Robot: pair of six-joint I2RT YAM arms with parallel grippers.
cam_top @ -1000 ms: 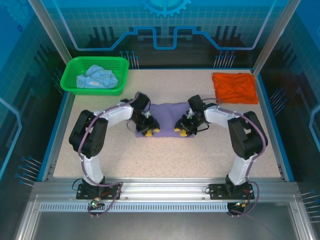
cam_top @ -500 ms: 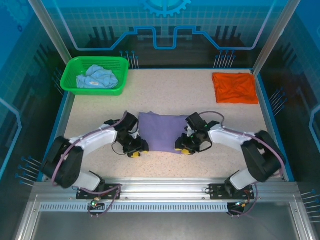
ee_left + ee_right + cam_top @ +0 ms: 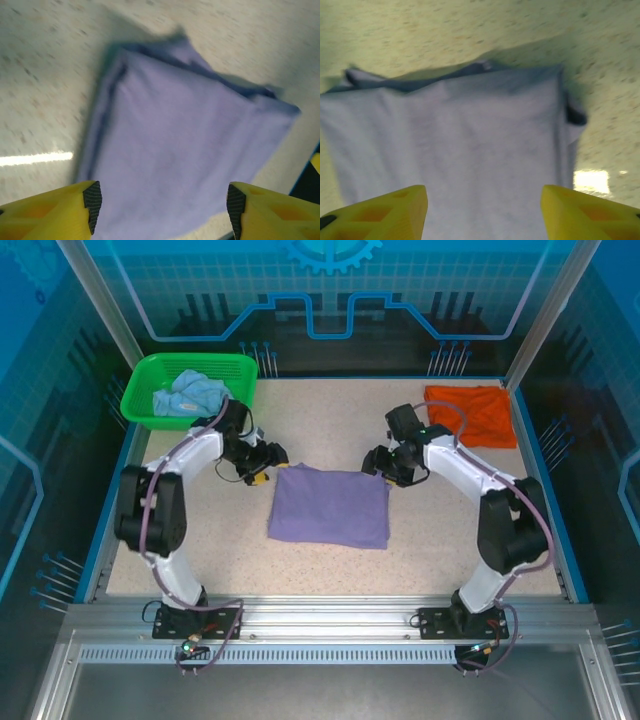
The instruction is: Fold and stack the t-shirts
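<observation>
Found purple shirt (image 3: pixel 330 505) folded, likely soft, limp; advise pinching layered corners. Noted left gripper (image 3: pixel 262 462), right gripper (image 3: pixel 377 462) spread, empty.

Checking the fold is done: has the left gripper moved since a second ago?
Yes. The left gripper has moved up and left in the top view, closer to the green basket, now beside the purple t-shirt's far corner.

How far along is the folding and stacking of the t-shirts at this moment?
Done: the orange t-shirt lies folded at the far right corner, and the purple t-shirt lies folded as a rectangle in the middle. In hand: the left gripper and right gripper hover open at its far corners, holding nothing. Left: the light blue t-shirt lies crumpled in the green basket, and no stack is made yet.
</observation>
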